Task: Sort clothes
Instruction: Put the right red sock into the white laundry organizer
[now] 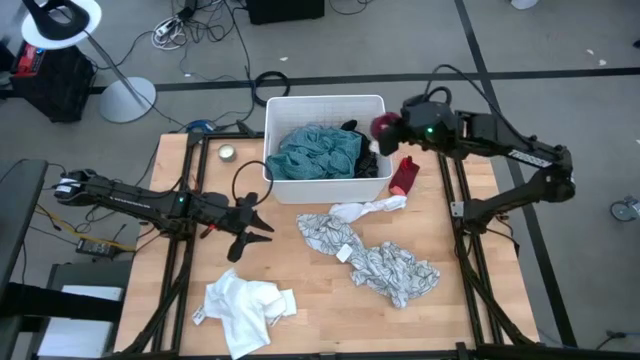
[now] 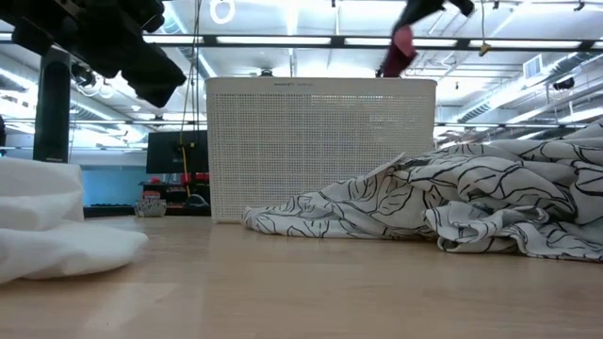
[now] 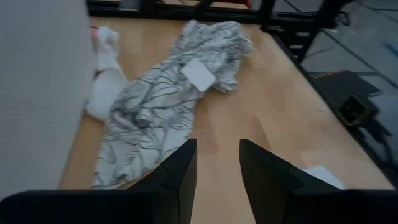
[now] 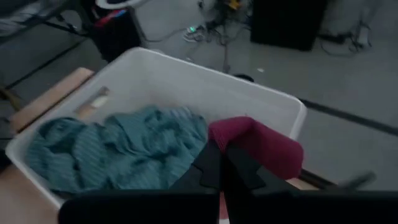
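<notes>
My right gripper (image 1: 388, 128) is raised over the right wall of the white bin (image 1: 325, 100) and is shut on a red garment (image 1: 404, 175). The bin holds a teal garment (image 1: 315, 152) and a black one (image 1: 365, 160). On the table lie another red garment, a white sock (image 1: 370, 208), a white garment with black leaf print (image 1: 375, 258) and a plain white garment (image 1: 240, 305). My left gripper (image 1: 255, 222) stands open to the left of the leaf-print garment, with nothing between its fingers. My right gripper pinches a bunched fold of the red garment between its two shut fingers. It comes from the table's right, slanting down. The rest is bunched close to the fingers, clear of the table.
A small round tin (image 1: 227, 152) sits on the table left of the bin. Bare wood lies between the plain white garment and the leaf-print one. Dark frame rails run along both sides of the table (image 1: 462, 210).
</notes>
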